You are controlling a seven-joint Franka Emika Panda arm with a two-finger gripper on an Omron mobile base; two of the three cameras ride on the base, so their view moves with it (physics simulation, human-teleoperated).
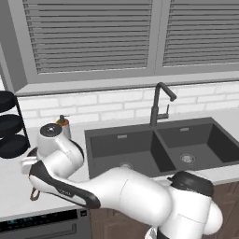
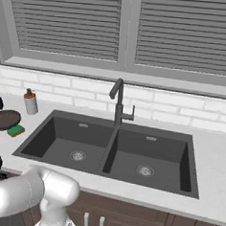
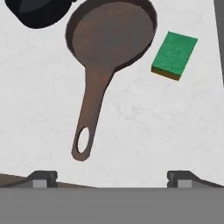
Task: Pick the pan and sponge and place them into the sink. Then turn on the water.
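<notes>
You will find nothing to read here: no word, brand, number or sign stands legibly on anything in these views. The dark band (image 1: 65, 192) on the robot's arm carries some small pale marks, but they are too small and blurred for you to make out as letters. The soap bottle (image 2: 30, 102) at the back of the surface (image 2: 212, 161) bears no label you can read, and the pan (image 3: 109, 41) and sponge (image 3: 175, 54) are plain.

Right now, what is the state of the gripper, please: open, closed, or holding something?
Gripper: open and holding nothing; it hangs above the counter, with the pan and the sponge lying beneath it.
</notes>
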